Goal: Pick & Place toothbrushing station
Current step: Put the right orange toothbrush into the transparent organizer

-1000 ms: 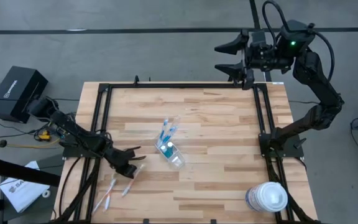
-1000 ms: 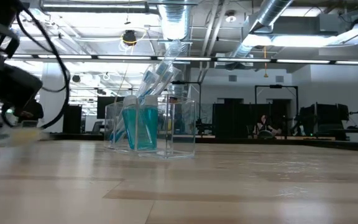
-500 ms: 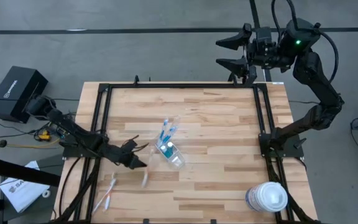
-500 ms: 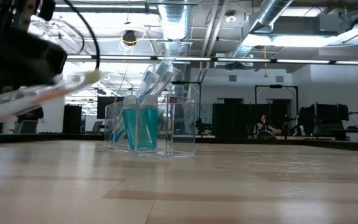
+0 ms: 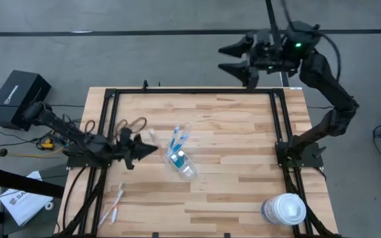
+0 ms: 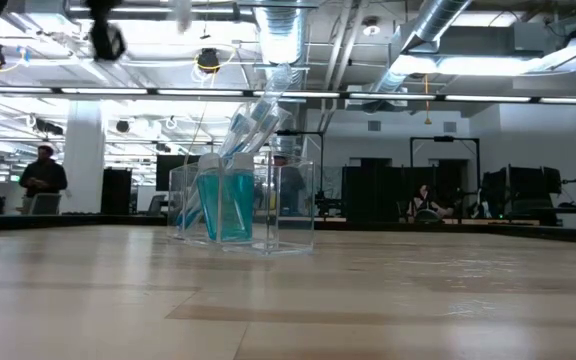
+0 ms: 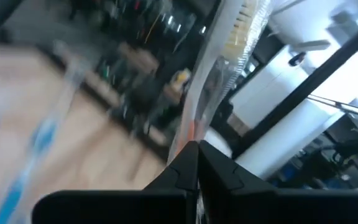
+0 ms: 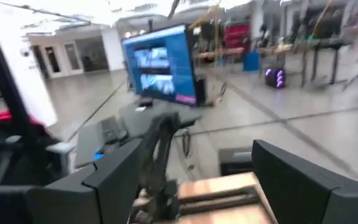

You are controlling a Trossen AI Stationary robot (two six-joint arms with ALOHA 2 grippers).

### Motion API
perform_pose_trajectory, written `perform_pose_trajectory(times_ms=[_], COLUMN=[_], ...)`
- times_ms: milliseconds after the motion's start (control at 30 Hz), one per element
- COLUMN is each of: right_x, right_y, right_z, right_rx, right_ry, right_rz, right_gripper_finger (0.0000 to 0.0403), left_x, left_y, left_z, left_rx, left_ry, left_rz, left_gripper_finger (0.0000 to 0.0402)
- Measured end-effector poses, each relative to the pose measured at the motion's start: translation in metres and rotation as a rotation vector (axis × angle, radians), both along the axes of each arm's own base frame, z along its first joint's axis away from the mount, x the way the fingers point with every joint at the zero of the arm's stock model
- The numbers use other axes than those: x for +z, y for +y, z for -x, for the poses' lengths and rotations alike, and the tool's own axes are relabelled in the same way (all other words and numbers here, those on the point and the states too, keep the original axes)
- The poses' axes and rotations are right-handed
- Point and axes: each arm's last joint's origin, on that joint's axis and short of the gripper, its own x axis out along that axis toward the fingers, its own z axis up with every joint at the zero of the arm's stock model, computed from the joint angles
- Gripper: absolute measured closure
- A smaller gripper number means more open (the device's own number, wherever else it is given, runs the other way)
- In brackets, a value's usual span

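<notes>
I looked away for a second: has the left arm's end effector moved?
Yes. The left end effector, shut on a wrapped toothbrush, has risen off the table and swung toward the clear cup.

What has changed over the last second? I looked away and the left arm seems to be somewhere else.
The left hand closed on a wrapped toothbrush from the group lying near the table's front-left corner, lifted it and carried it toward the clear cup. Two toothbrushes remain there. The right hand, open, shifted slightly beyond the far edge. The cup with its brushes and the white-lidded tub stayed put.
</notes>
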Motion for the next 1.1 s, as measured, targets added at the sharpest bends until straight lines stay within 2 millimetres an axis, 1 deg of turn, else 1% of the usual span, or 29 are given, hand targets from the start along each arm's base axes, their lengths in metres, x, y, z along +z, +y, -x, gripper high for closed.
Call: perform_pose_trajectory(times_ms=[167, 233, 333, 500, 567, 700, 833, 1000, 1100], right_x=[-0.016, -0.021, -0.028, -0.04, -0.041, -0.035, -0.035, -0.036, -0.043], right_y=[0.002, 0.003, 0.007, 0.017, 0.022, 0.03, 0.036, 0.044, 0.045], right_z=[-0.03, -0.043, -0.061, -0.088, -0.091, -0.09, -0.092, -0.094, -0.106], right_rx=[0.083, 0.123, 0.185, 0.269, 0.294, 0.33, 0.351, 0.373, 0.388], right_ry=[0.06, 0.07, 0.076, 0.074, 0.073, 0.029, 0.032, 0.037, 0.044], right_rz=[-0.045, -0.071, -0.099, -0.104, -0.103, -0.085, -0.086, -0.087, -0.089], right_gripper_finger=[0.0113, 0.0113, 0.0113, 0.0113, 0.0113, 0.0113, 0.0113, 0.0113, 0.0113], left_x=[0.057, 0.068, 0.077, 0.085, 0.09, 0.105, 0.117, 0.127, 0.128], left_y=[0.008, 0.012, 0.018, 0.027, 0.031, 0.04, 0.051, 0.063, 0.067], left_z=[-0.007, -0.009, -0.016, -0.03, -0.034, -0.039, -0.044, -0.054, -0.065], left_rx=[0.062, 0.067, 0.051, 0.04, 0.029, 0.009, 0.004, -0.026, -0.06], left_ry=[-0.106, -0.087, -0.03, -0.028, -0.038, -0.083, -0.11, -0.127, -0.118], left_rz=[-0.212, -0.252, -0.281, -0.293, -0.299, -0.323, -0.354, -0.378, -0.388], left_gripper_finger=[0.0401, 0.0401, 0.0401, 0.0401, 0.0401, 0.0401, 0.0401, 0.0401, 0.0401])
